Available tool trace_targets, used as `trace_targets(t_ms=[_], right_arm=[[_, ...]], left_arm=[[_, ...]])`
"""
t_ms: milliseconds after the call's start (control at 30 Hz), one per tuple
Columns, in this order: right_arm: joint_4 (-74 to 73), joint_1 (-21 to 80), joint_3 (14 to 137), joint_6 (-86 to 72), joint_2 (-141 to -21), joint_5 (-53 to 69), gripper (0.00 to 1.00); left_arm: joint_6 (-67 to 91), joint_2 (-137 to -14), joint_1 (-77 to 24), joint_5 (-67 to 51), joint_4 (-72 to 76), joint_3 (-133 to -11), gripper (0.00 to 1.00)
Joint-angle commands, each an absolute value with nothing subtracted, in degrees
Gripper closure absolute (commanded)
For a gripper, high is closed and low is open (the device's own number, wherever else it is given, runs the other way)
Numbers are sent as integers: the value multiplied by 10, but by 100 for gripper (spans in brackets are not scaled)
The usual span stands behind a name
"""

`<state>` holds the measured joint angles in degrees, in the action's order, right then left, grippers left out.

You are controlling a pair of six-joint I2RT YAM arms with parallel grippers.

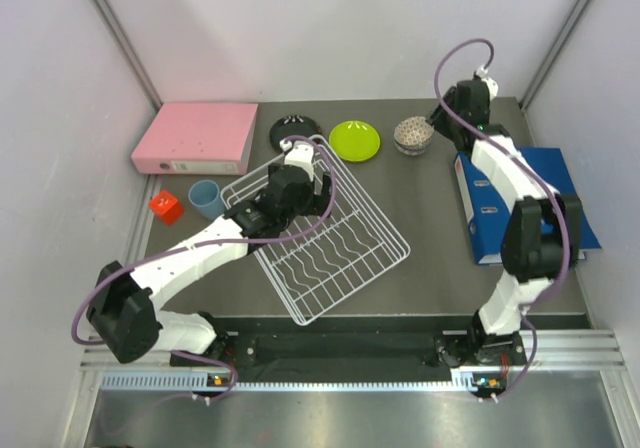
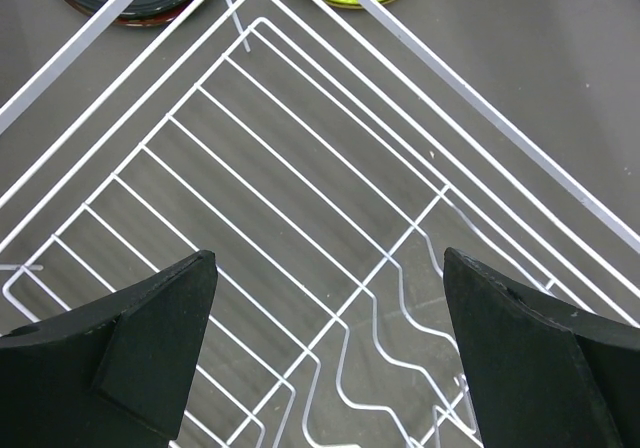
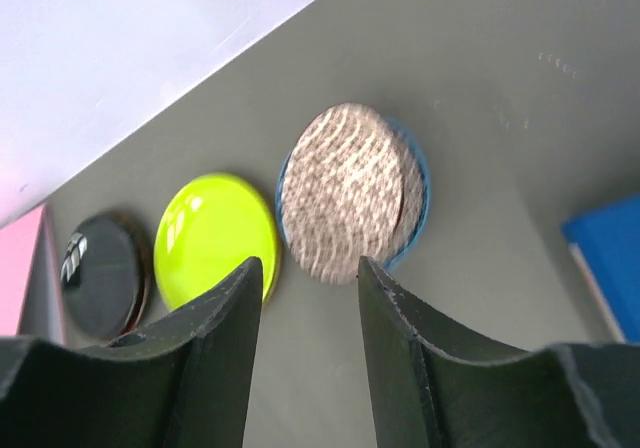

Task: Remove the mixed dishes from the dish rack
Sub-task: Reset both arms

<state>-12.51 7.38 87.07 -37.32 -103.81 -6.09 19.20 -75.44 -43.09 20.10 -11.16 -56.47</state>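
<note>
The cup (image 1: 205, 198) stood on the tabletop (image 1: 430, 228) left of the rack (image 1: 340, 253), whose wires held no dish. The left claw (image 2: 325, 348) hung wide open and empty over the rack's far corner. Beyond that corner the dark plate (image 1: 297, 128), green plate (image 1: 355, 140) and bowl (image 1: 412, 135) sat in a row on the tabletop. The right claw (image 3: 308, 288), narrowly parted and empty, hovered just right of the bowl, that arm being the nearer one, so unloading looked done.
</note>
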Motion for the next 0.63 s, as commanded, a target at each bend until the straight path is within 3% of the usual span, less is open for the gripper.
trace_targets(t_ms=[0,333,600], right_arm=[[-4,138,795,-345,-874,-38,56],[37,386,591,-206,-651,-198,54],[15,425,513,-191,-572,-259,52]], left_arm=[[203,-724,-429,200,-98,-590,1],[264,-755,-428,204,-183,-617,1],[282,-759,-428,203,-216,-613,1]])
